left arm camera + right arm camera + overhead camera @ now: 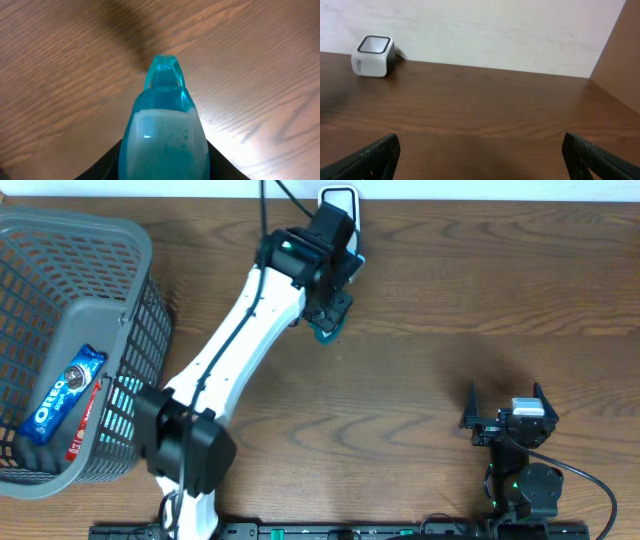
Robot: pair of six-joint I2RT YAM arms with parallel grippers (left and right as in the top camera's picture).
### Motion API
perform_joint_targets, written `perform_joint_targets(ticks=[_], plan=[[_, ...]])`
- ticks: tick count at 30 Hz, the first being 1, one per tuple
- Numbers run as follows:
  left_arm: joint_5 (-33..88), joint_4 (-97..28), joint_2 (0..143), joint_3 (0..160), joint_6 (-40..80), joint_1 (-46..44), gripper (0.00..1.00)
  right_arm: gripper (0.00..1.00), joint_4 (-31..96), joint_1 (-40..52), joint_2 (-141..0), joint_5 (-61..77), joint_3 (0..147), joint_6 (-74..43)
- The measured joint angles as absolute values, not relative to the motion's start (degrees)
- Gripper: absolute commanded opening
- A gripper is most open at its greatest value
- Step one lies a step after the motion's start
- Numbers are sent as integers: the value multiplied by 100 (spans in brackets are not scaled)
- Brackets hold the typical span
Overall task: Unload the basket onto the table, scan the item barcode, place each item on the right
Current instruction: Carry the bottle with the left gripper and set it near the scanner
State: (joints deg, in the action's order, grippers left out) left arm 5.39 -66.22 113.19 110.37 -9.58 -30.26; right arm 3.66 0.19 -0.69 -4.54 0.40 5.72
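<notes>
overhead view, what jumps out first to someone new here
The left gripper, stretched across the table, holds a translucent teal bottle just short of the white scanner at the far edge. At the left, a grey basket holds a blue Oreo pack.

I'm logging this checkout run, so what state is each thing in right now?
left tool, shut on the blue bottle
right tool, open, empty
blue bottle, gripped, short of the scanner
scanner, upright, window up
basket, upright, not empty
Oreo pack, lying in the basket
</notes>
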Motion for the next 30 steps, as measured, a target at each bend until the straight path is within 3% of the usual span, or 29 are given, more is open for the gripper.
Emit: perform_joint_targets(ticks=[10,13,21,30], plan=[[410,-6617,12239,11039,-1151,-3133,41,99,366,19,-69,-451,40,572],[408,-6711,12239,11037,-1203,-3135,48,99,366,19,-69,-454,40,572],[381,-6818,12237,11037,-1227,-3135,88,99,366,19,-69,-454,40,572],[390,-6989,12178,11037,-1208,-3135,97,99,366,19,-69,-454,40,572]])
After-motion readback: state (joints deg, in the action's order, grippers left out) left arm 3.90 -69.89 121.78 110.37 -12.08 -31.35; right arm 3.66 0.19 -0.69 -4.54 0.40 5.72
